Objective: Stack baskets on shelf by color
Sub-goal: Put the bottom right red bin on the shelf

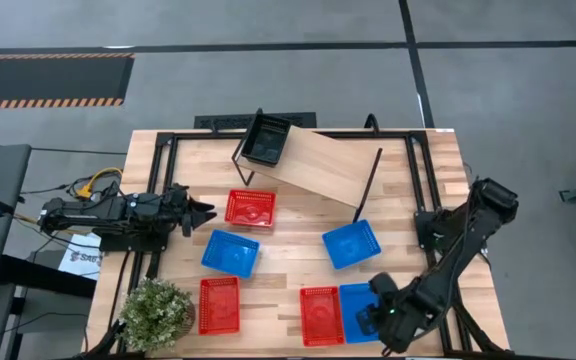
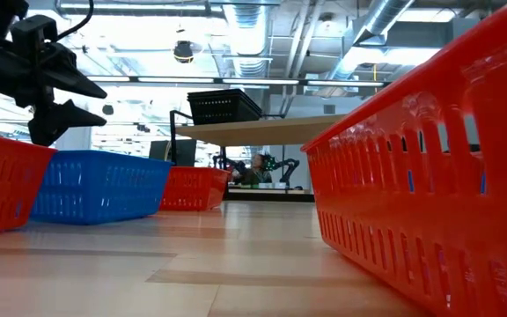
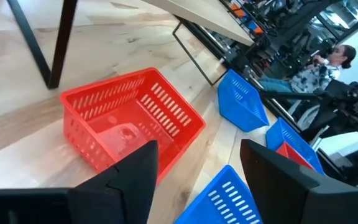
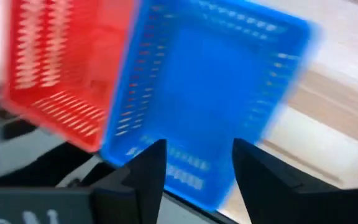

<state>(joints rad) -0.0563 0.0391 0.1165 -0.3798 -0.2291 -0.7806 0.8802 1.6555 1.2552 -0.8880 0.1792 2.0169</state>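
Observation:
The wooden shelf [image 1: 318,162] stands at the table's far middle, with stacked black baskets [image 1: 266,138] on its left end; they also show in the low view [image 2: 223,106]. Three red baskets [image 1: 250,208] [image 1: 219,305] [image 1: 321,315] and three blue baskets [image 1: 231,252] [image 1: 351,243] [image 1: 353,300] rest on the table. My left gripper [image 1: 206,213] is open and empty, just left of the far red basket [image 3: 129,118]. My right gripper [image 1: 370,316] is open over the front blue basket [image 4: 216,81], both fingertips over that basket's inside; no touch shows.
A potted plant [image 1: 155,312] stands at the front left corner. The front red and blue baskets lie side by side near the table's front edge. The shelf's black legs [image 1: 368,185] reach down among the baskets. A person [image 3: 328,62] sits beyond the table.

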